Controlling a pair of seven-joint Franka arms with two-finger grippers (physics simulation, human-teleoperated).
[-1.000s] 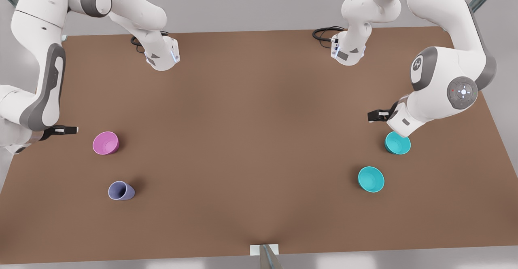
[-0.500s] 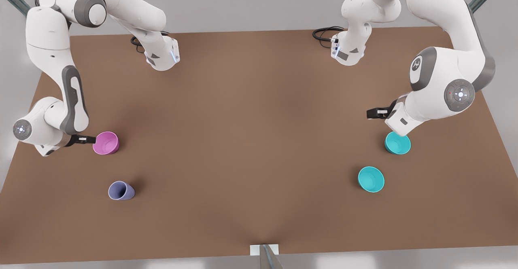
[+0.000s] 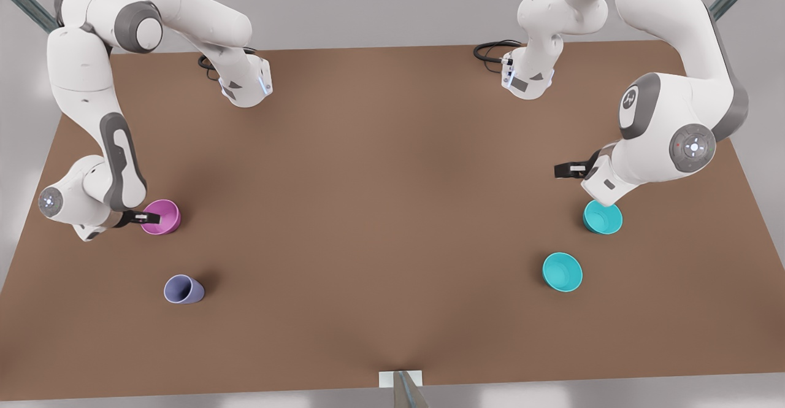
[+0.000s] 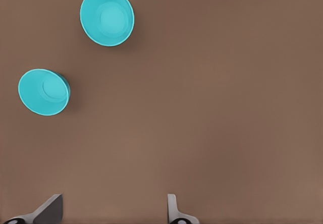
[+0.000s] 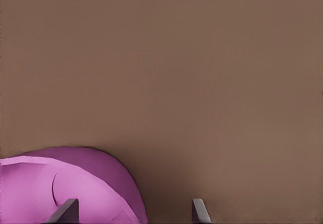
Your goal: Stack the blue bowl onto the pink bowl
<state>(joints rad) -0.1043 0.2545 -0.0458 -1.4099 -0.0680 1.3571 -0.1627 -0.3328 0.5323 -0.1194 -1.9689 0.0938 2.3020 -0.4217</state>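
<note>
Front view puts the pink bowl [image 3: 162, 216] on the brown tabletop [image 3: 380, 211], with the right tool [image 3: 145, 217] at its rim; the right wrist view shows the fingers [image 5: 65, 211] spread, one over the bowl's [image 5: 60, 183] inside and one outside it. Far from the pink bowl, the blue bowl [image 3: 602, 217] sits beneath the left tool [image 3: 567, 170], whose fingers [image 4: 48, 210] are spread. A second bowl [image 3: 562, 271] of the same colour stands near the blue one. A lavender cup [image 3: 183, 289] sits near the pink bowl.
</note>
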